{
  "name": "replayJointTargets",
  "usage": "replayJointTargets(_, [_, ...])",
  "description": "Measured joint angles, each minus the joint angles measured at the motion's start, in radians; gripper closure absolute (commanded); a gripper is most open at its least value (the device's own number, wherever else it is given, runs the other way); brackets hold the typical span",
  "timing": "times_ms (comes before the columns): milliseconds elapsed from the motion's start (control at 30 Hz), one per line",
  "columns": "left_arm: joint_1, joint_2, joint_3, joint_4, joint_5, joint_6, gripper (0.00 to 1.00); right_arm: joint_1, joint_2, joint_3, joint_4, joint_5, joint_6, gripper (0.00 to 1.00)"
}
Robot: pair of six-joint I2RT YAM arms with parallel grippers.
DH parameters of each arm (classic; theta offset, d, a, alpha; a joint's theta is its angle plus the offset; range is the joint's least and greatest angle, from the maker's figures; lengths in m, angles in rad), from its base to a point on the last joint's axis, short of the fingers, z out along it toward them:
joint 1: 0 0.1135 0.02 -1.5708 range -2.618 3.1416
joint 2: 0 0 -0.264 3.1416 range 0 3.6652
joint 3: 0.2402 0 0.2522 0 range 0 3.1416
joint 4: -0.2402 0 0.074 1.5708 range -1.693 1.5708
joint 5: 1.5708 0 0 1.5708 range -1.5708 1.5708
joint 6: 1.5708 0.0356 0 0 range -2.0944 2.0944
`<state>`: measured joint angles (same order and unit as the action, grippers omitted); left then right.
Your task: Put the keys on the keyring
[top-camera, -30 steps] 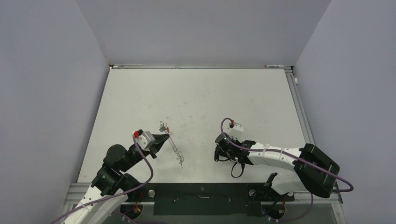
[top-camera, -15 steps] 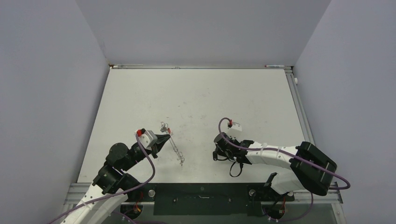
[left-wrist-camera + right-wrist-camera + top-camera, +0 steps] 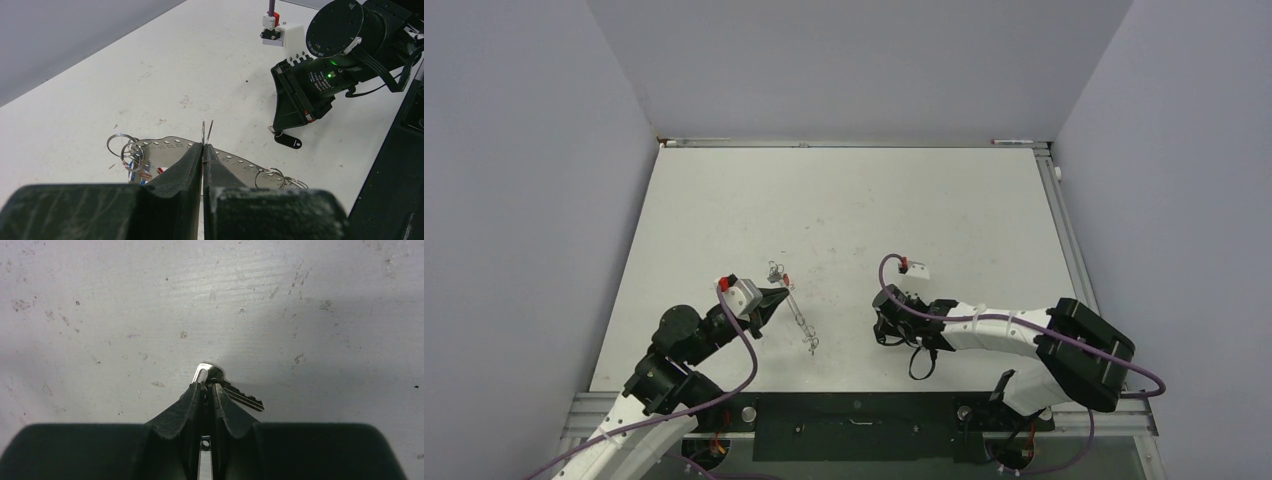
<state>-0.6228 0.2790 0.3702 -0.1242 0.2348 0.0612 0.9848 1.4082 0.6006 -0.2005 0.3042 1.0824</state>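
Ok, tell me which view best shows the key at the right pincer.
Right wrist: the right pincer pinches the key, toothed blade plain. Left wrist shows only its black head; in top external the arm hides it.

From above, your left gripper (image 3: 776, 297) tapers to a closed point that meets the keyring (image 3: 798, 318). The keyring shows as a thin silver line running slantwise across the white table (image 3: 844, 200), from a tangle of small rings (image 3: 774, 268) at its far end to a smaller knot at its near end. A red fleck (image 3: 786, 281) sits just beside the rings. Your right gripper (image 3: 884, 330) points down at the table, well apart to the right; whatever lies under its tip is hidden.
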Motion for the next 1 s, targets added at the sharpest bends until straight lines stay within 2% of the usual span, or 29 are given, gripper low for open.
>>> replayJointTargets(133, [0.000,0.003,0.000,0.000,0.000,0.000,1.00,0.005,0.009,0.000,0.018,-0.001,-0.006,0.95])
replayJointTargets(433, [0.000,0.005,0.000,0.000,0.000,0.000,1.00,0.005,0.017,0.023,0.018,-0.005,-0.081,0.95])
replayJointTargets(600, [0.000,0.005,0.000,0.000,0.000,0.000,1.00,0.008,0.042,0.091,0.010,-0.024,-0.231,0.95])
replayJointTargets(833, [0.000,0.005,0.000,-0.001,-0.004,0.002,1.00,0.064,0.168,0.255,-0.056,-0.039,-0.469,0.95])
replayJointTargets(1000, [0.000,0.005,0.000,-0.001,-0.004,0.003,1.00,0.115,0.145,0.270,-0.093,-0.045,-0.570,0.95])
